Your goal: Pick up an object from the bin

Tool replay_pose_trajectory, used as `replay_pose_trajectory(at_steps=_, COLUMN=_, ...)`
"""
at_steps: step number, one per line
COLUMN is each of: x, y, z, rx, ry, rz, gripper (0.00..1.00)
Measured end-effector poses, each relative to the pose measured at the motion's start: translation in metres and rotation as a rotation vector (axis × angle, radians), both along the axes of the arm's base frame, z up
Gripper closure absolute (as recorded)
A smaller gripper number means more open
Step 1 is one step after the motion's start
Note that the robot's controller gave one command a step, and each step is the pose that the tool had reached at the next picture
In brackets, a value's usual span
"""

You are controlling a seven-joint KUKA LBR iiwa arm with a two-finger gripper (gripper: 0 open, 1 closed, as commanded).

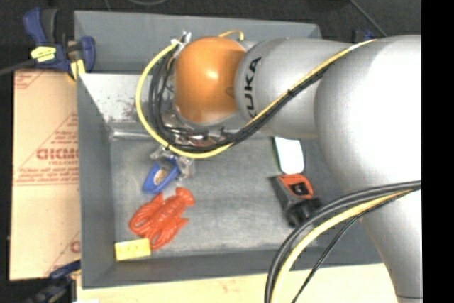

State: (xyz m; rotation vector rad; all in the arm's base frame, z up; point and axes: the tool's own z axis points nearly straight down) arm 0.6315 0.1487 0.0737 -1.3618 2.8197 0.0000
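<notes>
Gripper (pixel 172 165) is set over blue piece (pixel 157 179); claw state cannot be told. Red lobster (pixel 162 218) just beside could be snagged.

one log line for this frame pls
gripper: low over blue object, bin left side | near: red lobster toy, yellow block | right: black-orange tool | grasp: cannot tell

Small blue plastic thing (pixel 157 179), rounded and teardrop-like, pale patch at its upper end. Lies tilted on the floor of the bin (pixel 234 216), left of centre, just above the red toy lobster (pixel 162 218). Upper end sits right under the gripper (pixel 170 161).
</notes>
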Motion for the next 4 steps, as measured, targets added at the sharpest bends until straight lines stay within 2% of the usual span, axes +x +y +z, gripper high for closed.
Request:
replay_pose_trajectory(at_steps=1, x=0.0, y=0.0, z=0.0, rx=0.0, ry=0.0, rz=-0.001, gripper=1.0)
replay_pose_trajectory(at_steps=2, x=-0.004, y=-0.007, z=0.039, rx=-0.004, ry=0.014, rz=0.019, gripper=1.0)
replay_pose_trajectory(at_steps=3, x=-0.02, y=0.003, z=0.086, rx=-0.004, ry=0.005, rz=0.091, gripper=1.0)
replay_pose_trajectory(at_steps=4, x=0.004, y=-0.005, z=0.179, rx=-0.002, ry=0.005, rz=0.046, gripper=1.0)
